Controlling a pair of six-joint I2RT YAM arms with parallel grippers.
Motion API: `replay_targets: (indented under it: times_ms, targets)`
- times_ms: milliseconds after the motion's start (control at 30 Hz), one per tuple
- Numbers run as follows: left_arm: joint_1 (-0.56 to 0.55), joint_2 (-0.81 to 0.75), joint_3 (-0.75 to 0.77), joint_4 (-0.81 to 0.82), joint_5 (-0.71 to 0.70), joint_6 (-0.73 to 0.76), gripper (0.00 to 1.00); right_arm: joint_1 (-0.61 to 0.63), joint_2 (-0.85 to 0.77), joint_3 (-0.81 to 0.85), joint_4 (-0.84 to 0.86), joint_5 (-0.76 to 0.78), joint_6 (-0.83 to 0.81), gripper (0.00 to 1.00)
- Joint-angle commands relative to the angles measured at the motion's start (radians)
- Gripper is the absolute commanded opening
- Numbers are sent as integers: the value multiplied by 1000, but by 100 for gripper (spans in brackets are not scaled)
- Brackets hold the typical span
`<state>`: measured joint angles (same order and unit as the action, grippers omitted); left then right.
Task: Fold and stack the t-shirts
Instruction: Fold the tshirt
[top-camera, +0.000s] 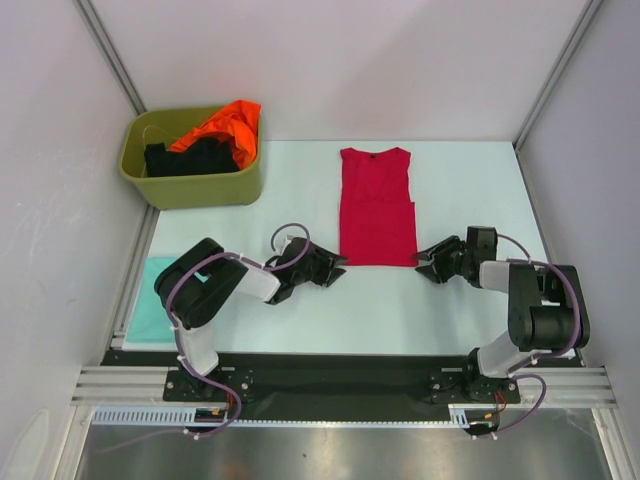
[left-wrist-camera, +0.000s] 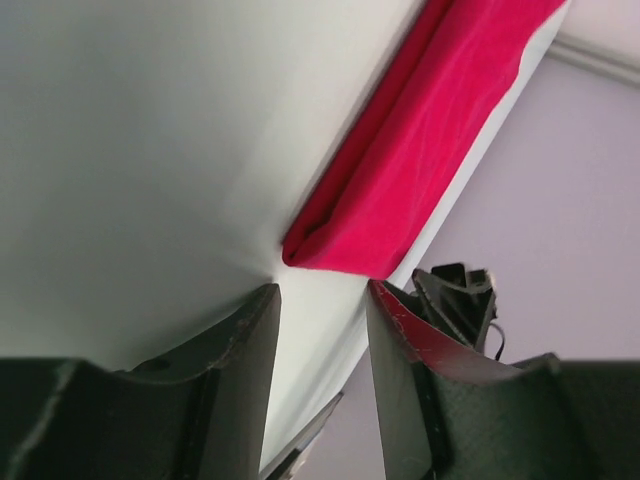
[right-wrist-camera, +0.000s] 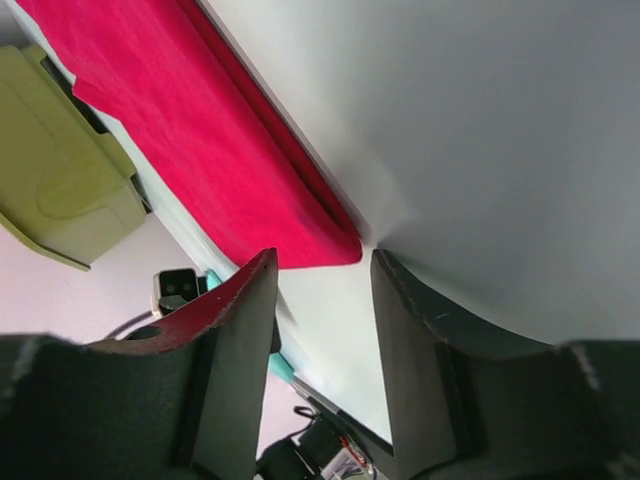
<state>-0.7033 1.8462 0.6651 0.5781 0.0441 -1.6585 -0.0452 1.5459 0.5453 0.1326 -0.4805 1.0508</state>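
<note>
Crimson-red soft cloth t-shirt (top-camera: 377, 205), sides folded in, lies just ahead of the released, empty left hand (top-camera: 333, 268) and right hand (top-camera: 424, 258), one per hem corner; next, probably, both pinch and fold it away.

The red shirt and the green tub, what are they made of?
The red shirt looks like soft matte cloth: it lies flat with folded, layered edges. The green tub is probably smooth hard plastic, judging by its stiff, even walls.
</note>
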Motion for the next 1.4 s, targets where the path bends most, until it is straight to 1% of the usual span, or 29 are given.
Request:
replay_targets:
  times_ms: [0, 300, 467, 633, 767, 833, 867, 900, 933, 967, 1000, 1033, 1167, 1367]
  targets:
    - [-5, 21, 14, -136, -96, -105, 46, 13, 32, -2, 45, 63, 54, 47]
    - [-5, 39, 37, -198, -121, -138, 42, 21, 63, -11, 64, 89, 97, 44]
    - [-5, 50, 41, -192, -128, -147, 38, 21, 91, -8, 81, 79, 110, 41]
    - [-4, 54, 36, -195, -135, -150, 36, 24, 86, -22, 74, 72, 110, 40]
    - [-2, 65, 25, -155, -131, -164, 30, 24, 88, -22, 79, 66, 109, 38]
    - [1, 65, 22, -150, -131, -158, 24, 24, 95, -19, 84, 60, 107, 37]
    - [1, 64, 22, -141, -128, -152, 21, 24, 98, -13, 84, 59, 101, 34]
    - [4, 64, 22, -138, -127, -139, 15, 25, 103, -12, 87, 54, 101, 31]
    - [4, 64, 24, -136, -124, -135, 13, 24, 108, -11, 99, 51, 100, 28]
    - [5, 62, 24, -135, -119, -130, 8, 25, 108, -11, 104, 49, 97, 21]
    - [5, 64, 24, -130, -110, -124, 0, 24, 111, -10, 105, 45, 94, 17]
    - [7, 65, 22, -127, -104, -119, 0, 25, 111, -10, 105, 43, 91, 10]
    - [10, 65, 10, -92, -75, -101, 0, 25, 94, -16, 96, 37, 68, 0]
    - [8, 10, -16, -100, -24, -41, 0, 27, 14, -15, -16, 20, -27, 0]
